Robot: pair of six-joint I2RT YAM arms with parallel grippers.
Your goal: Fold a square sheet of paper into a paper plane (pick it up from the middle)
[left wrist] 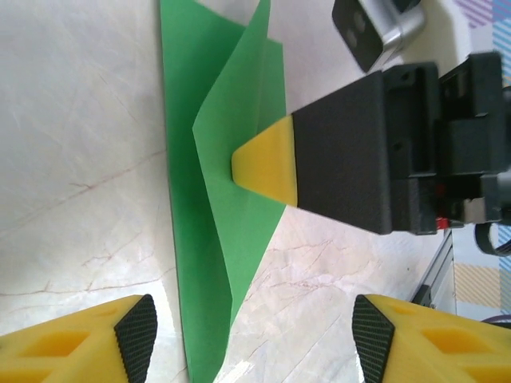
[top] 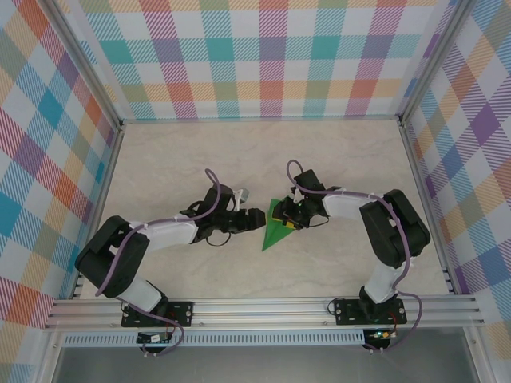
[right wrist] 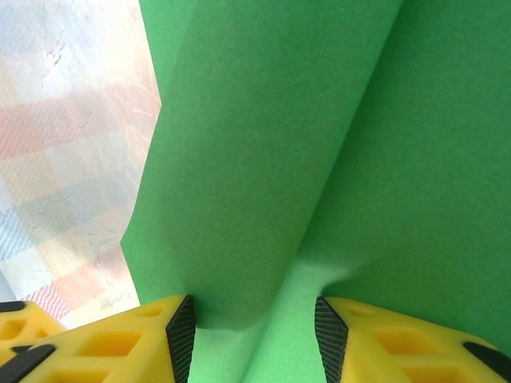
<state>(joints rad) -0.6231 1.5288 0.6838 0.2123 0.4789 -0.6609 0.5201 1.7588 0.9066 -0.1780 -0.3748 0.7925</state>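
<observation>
Step in hand, as judged: mid-fold, w/ the dart shape part-made and a crease being set.

The left end effector (top: 254,217) is seen just left of the paper plane (top: 278,231), jaws wide apart and nothing held. In the left wrist view its pads (left wrist: 137,335) stand either side of the plane's near end w/o touching it.

The paper plane lies on the counter (top: 200,159). It is green, narrow and pointed, w/ one flap (left wrist: 239,96) lifted off the lower layer. No yellow reverse is visible.

On the plane's right part the right end effector (top: 297,215) is set, jaws part-way apart astride a raised fold (right wrist: 263,199). Whether that fold is pinched or merely pressed can't be told.

Next move, prob.: the lifted flap is to be pressed flat along its crease, w/ the plane kept pinned.
</observation>
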